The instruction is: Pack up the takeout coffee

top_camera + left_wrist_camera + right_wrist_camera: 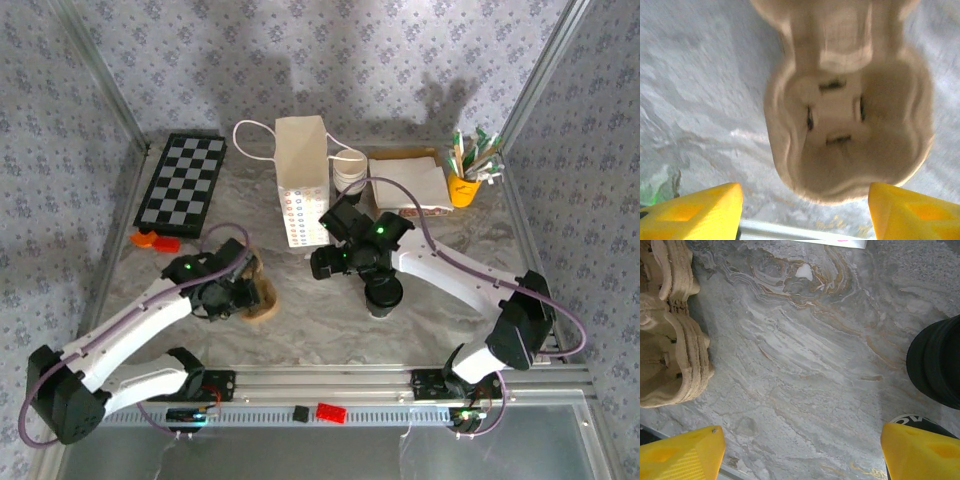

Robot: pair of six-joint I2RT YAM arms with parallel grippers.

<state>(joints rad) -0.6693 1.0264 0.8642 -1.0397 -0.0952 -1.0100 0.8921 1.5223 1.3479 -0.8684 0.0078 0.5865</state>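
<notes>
A stack of tan pulp cup carriers point(264, 298) point(850, 125) point(670, 355) lies at front left. My left gripper point(238, 296) point(805, 200) hangs open just above its near end, one yellow finger on each side, touching nothing. My right gripper point(332, 262) point(802, 440) is open over bare marbled tabletop, empty. To its right stands a ribbed black stack of lids point(384, 290) point(937, 362). A white-rimmed dark round thing point(905, 418) peeks out by my right finger; I cannot tell whether it is the takeout coffee. The white paper bag point(300, 178) stands upright at the back.
To the right of the bag are stacked white cups point(350, 170), a flat napkin box point(410, 182) and a yellow cup of sachets point(466, 186). A chessboard point(182, 180) and an orange piece point(155, 240) lie at left. Metal frame posts bound the table.
</notes>
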